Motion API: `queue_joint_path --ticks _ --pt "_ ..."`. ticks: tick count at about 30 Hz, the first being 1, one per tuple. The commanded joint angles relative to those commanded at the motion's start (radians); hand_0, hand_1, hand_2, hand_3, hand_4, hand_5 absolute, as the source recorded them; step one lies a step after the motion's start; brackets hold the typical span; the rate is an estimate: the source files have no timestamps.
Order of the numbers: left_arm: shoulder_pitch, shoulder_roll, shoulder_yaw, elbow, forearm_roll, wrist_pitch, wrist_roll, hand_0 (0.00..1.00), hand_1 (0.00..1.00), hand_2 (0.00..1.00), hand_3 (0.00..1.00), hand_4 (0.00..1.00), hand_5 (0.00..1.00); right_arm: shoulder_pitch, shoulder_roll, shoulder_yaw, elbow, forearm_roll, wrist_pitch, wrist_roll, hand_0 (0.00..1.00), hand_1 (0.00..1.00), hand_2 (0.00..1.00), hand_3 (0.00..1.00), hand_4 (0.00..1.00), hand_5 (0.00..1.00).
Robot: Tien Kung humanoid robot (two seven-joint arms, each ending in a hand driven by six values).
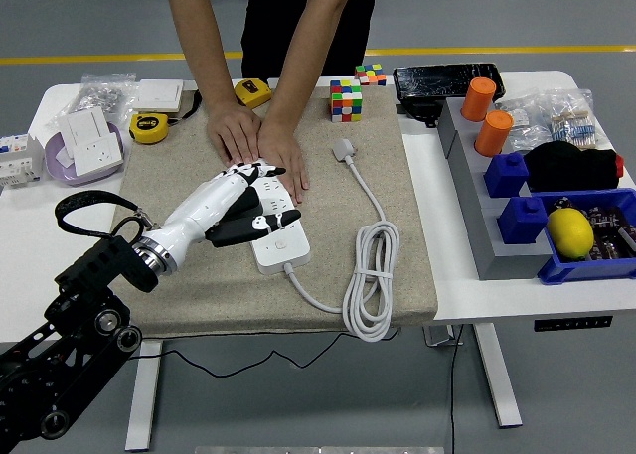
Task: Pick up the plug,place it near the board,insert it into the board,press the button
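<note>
The robot's left hand [243, 208] moves with fingers spread over the white power strip [270, 226], which a person's hands [260, 146] pin to the desk [497, 275], the plug [344, 149] lying just beside on the mat [388, 275].

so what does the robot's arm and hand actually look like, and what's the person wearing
The robot's left arm is black, built of chunky jointed segments with round silver joint caps, and a black cable loops off it near the wrist. A ribbed silver wrist ring joins it to the left hand, which has a white shell and black fingers with white patches. The person wears a dark, short-sleeved top; forearms are bare.
</note>
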Motion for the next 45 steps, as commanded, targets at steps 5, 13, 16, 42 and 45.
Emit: queue_joint_path --ticks 5,13,16,42,45 --pt "0.008 0.022 -0.004 -0.063 0.069 -0.115 0.079 0.242 0.132 0.222 0.893 0.627 0.326 -0.001 -0.001 -0.001 0.000 0.001 0.000 0.000 0.986 0.940 0.870 0.844 0.998 0.924" --pt "-0.017 0.022 0.036 -0.058 0.048 -0.253 0.116 0.163 0.048 0.157 0.913 0.473 0.082 0.001 -0.002 -0.004 0.000 0.001 0.000 -0.001 0.985 0.940 0.870 0.842 0.998 0.927" --pt "-0.036 0.020 0.065 -0.019 0.038 -0.275 0.116 0.163 0.048 0.157 0.913 0.473 0.082 0.002 -0.003 -0.005 0.000 0.002 0.000 -0.001 0.985 0.940 0.870 0.842 0.998 0.927" --pt "-0.088 0.027 0.121 0.073 0.055 -0.297 0.114 0.160 0.041 0.154 0.861 0.475 0.023 0.005 -0.002 -0.006 0.000 0.010 -0.002 0.000 0.985 0.940 0.869 0.840 0.998 0.940" --pt "-0.088 0.027 0.123 0.075 0.057 -0.301 0.115 0.161 0.041 0.154 0.847 0.476 0.020 0.006 -0.002 -0.006 0.000 0.010 -0.002 0.001 0.985 0.941 0.869 0.840 0.998 0.940"
